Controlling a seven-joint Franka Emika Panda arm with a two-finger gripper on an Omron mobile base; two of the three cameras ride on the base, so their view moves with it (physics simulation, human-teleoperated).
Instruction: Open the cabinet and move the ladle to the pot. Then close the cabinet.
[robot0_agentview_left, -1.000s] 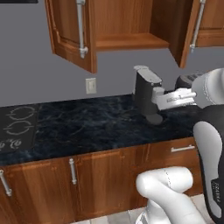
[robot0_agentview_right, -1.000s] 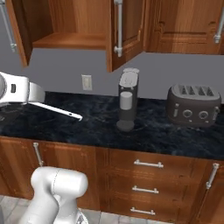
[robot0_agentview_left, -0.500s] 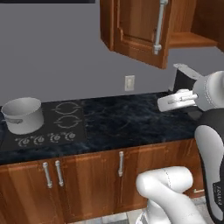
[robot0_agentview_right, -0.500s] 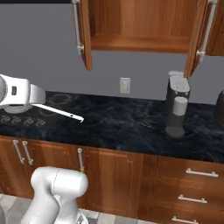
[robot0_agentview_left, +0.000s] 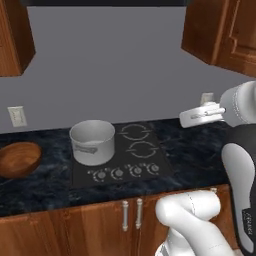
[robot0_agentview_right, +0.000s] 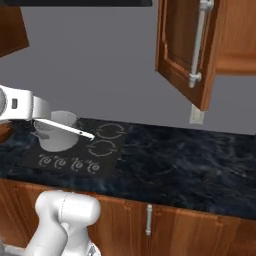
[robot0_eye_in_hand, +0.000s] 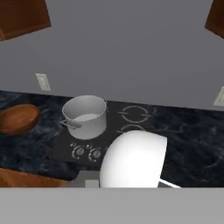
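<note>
One pale ladle (robot0_agentview_right: 67, 128), thin-handled with a round white head (robot0_eye_in_hand: 133, 158), is pinched in the closed gripper (robot0_agentview_right: 35, 116) and held level above the cooktop (robot0_agentview_left: 125, 160), just right of the pot (robot0_agentview_left: 92, 142). The pot is seen empty. The cabinet (robot0_agentview_right: 187, 50) door hangs open, up and right of the pot.

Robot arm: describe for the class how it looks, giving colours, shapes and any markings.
The arm is built of smooth, glossy white rounded shells with a large black panel along the side of the forearm link. A small dark marking sits low on its forearm link. In the right base view a small dark rectangular mark shows on the white wrist housing. No cables are visible.
</note>
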